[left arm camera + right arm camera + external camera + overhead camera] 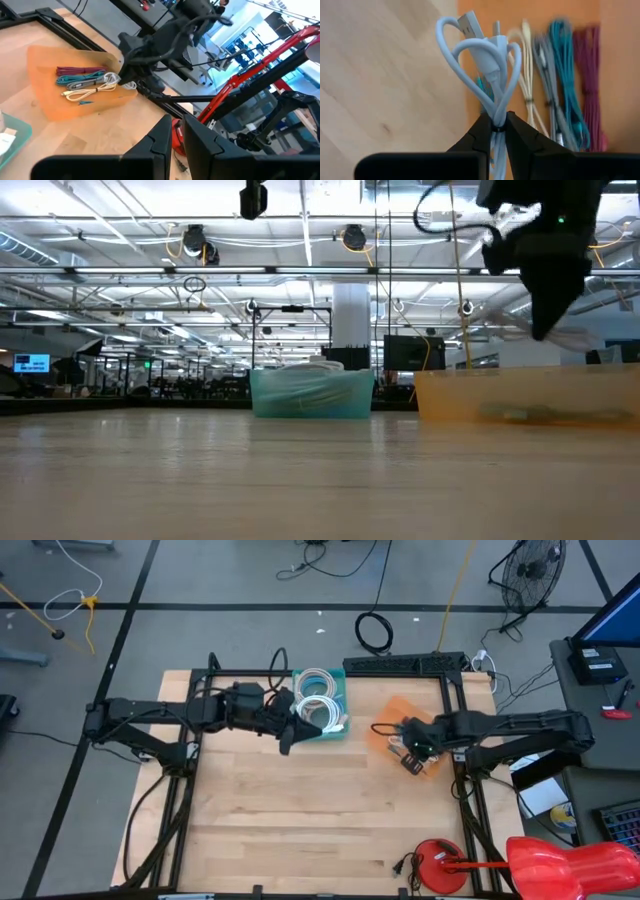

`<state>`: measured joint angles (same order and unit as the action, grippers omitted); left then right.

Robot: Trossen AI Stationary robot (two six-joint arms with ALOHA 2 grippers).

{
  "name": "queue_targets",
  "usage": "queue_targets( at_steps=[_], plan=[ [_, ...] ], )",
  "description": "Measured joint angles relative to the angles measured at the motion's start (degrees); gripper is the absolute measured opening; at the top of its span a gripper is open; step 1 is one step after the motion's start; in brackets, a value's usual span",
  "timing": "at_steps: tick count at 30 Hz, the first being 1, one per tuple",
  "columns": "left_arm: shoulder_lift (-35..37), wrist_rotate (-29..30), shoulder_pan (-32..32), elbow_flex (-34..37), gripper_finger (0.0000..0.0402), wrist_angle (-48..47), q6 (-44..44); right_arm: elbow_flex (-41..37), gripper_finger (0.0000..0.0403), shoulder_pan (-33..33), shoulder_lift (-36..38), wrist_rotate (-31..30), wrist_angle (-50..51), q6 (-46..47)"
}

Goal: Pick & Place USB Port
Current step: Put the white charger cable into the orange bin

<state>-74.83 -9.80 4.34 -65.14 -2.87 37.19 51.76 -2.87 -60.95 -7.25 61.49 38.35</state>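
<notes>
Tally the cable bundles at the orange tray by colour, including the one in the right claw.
White, held by the right claw: 1
Cream: 1
Grey: 1
Teal: 1
Maroon: 1
Total: 5

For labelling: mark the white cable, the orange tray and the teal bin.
white cable (487, 60), right wrist view, on its looped middle.
orange tray (52, 107), left wrist view, on its bare floor.
teal bin (310, 395), low view, on its front wall.
</notes>
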Motion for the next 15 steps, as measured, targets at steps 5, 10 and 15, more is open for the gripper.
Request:
queue_targets(
  at_steps=[5,10,15],
  plan=[
    [0.0,0.9,-1.2,0.0,0.0047,0.0,-1.1,-4.2,0.0024,0.0,0.0,1.4,-1.2,2.2],
    [0.0,2.1,-1.8,0.0,0.0047,0.0,-1.4,-5.6,0.0024,0.0,0.0,1.4,-3.7,1.7],
    [0.0,2.4,-1.9,0.0,0.0047,0.0,-1.7,-6.2,0.0024,0.0,0.0,1.2,-4.3,-0.3]
  ],
)
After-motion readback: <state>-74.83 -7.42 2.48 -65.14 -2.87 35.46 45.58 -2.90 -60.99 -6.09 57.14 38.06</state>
